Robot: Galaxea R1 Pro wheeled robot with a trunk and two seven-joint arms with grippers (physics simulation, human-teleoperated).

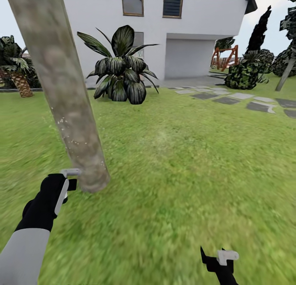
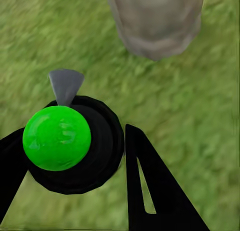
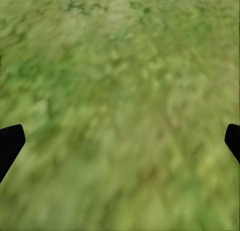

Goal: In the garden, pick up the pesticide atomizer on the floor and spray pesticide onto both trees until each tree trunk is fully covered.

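Left gripper (image 2: pixel 75 156) clasping atomizer (image 2: pixel 57 137), trunk (image 2: pixel 155 21) cropped

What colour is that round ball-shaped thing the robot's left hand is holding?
Bright glossy green, set in a black body with a grey nozzle. The ball shows best in the left wrist view.

White house (image 1: pixel 197 26), broad-leaved plant (image 1: pixel 121 67), stepping stones (image 1: pixel 242 100), palm (image 1: pixel 16 73)

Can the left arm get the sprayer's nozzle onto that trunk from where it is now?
Probably yes. The left gripper holds the sprayer with its grey nozzle pointing toward the trunk, which stands close ahead with just grass between them.
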